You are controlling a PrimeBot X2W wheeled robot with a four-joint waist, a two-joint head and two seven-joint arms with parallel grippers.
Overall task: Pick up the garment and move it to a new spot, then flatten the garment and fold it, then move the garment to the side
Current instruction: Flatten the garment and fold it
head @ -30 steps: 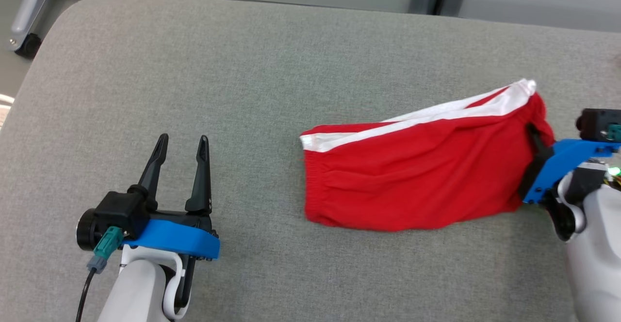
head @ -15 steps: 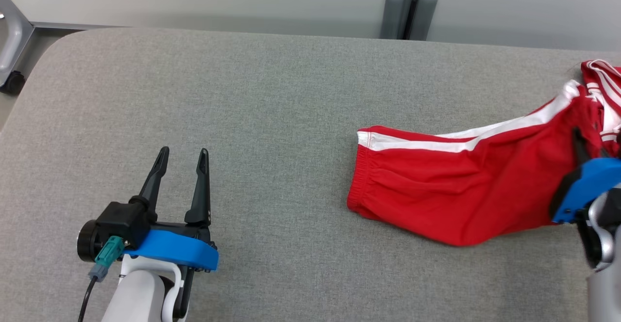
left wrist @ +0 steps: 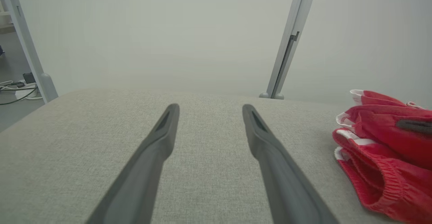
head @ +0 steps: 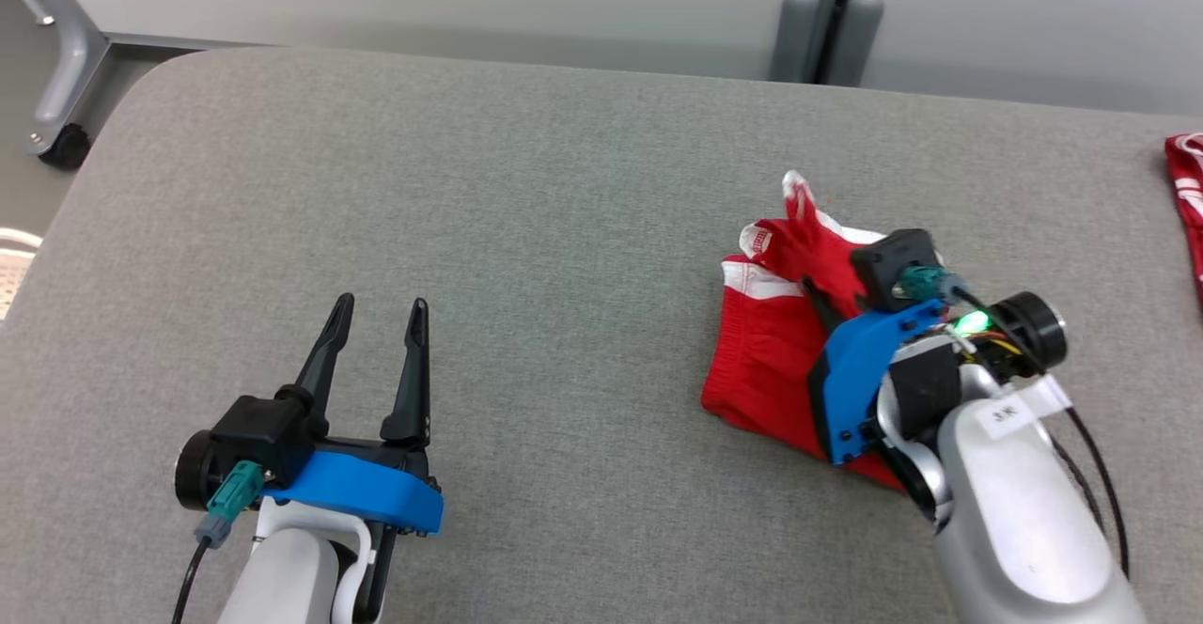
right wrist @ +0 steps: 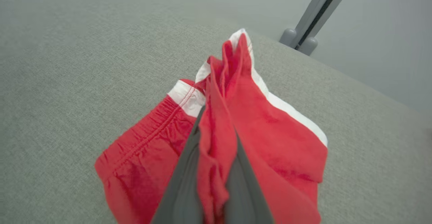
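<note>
The garment is a pair of red shorts with white side stripes, lying bunched and doubled over on the grey padded table, right of centre. My right gripper is shut on a gathered fold of it, holding that fold up above the lower layer. In the right wrist view the red cloth is pinched between the right gripper. My left gripper stands open and empty at the lower left, well apart from the garment. The left wrist view shows the left gripper with the garment off to its right.
Another red and white cloth lies at the table's right edge. A metal frame leg with a caster stands off the far left corner. Grey posts rise behind the back edge.
The head camera has shifted. My right gripper has carried the garment's right end up and over to the left, so the spread shorts are now doubled and bunched. The left arm has stayed put.
</note>
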